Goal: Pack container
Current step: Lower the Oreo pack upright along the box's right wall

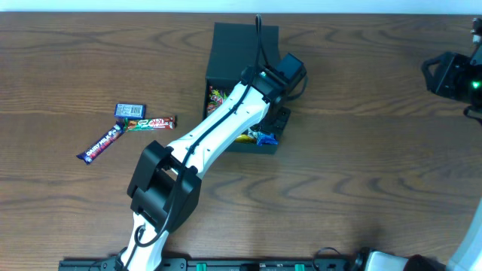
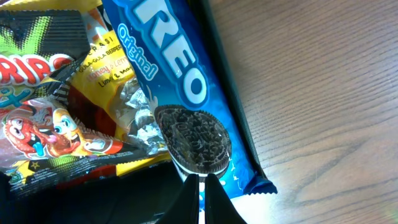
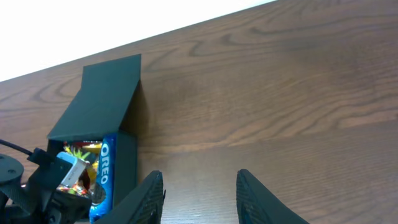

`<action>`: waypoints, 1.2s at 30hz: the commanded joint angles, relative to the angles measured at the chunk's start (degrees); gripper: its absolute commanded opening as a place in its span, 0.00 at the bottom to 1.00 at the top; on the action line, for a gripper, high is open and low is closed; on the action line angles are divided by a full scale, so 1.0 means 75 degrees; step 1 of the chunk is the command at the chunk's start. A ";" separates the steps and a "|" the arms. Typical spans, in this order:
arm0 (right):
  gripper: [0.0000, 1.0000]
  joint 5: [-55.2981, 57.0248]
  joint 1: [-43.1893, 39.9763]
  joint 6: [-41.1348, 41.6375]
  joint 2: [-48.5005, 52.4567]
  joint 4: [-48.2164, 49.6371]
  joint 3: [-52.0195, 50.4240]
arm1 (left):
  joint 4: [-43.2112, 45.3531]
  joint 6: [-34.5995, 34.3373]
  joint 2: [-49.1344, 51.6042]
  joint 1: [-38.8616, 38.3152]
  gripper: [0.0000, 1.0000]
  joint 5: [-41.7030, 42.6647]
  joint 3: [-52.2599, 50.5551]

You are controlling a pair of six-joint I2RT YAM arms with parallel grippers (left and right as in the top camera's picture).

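Left gripper (image 2: pixel 202 186), seen from its own wrist: the two dark fingertips are pressed together with no gap, their tips at the lower end of a glossy blue Oreo packet (image 2: pixel 168 68), just below the printed biscuit; whether they nip the wrapper cannot be told. The packet lies lengthwise against one thin dark wall, beside a yellow packet (image 2: pixel 102 68) with crinkled foil showing and a bright gummy bag (image 2: pixel 37 124). These fill the near side of the container (image 3: pixel 127 165), a square, matte, dark charcoal-teal box standing on the table (image 1: pixel 361 181) a little beyond its middle. The flat lid (image 3: pixel 102 99) is hinged open on the far side and leans back, leaving the mouth free from above. The white left arm (image 1: pixel 218 128) reaches diagonally from the near edge and covers much of the opening in the overhead view. Bare wood-grain surface lies on every side of the box, broadest to the right. Right gripper (image 3: pixel 200 180): jaws moderately apart with nothing between them, over bare wood well to the right of the box and touching nothing. To the left, well apart from the box, lie a dark blue packet (image 1: pixel 130 111), a red bar (image 1: pixel 154 122) just beside it, and a purple bar (image 1: pixel 100 143), all flat.
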 commanded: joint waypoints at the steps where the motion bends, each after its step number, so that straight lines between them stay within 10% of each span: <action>1: 0.39 -0.0029 -0.0070 -0.0172 -0.0047 -0.0032 0.0073 | -0.0015 0.0146 0.0166 -0.0009 0.06 0.0230 -0.0047; 36: 0.40 -0.0032 -0.0070 -0.0201 -0.0047 -0.0032 0.0073 | 0.0204 0.0192 -0.0067 -0.0085 0.06 0.0382 -0.0187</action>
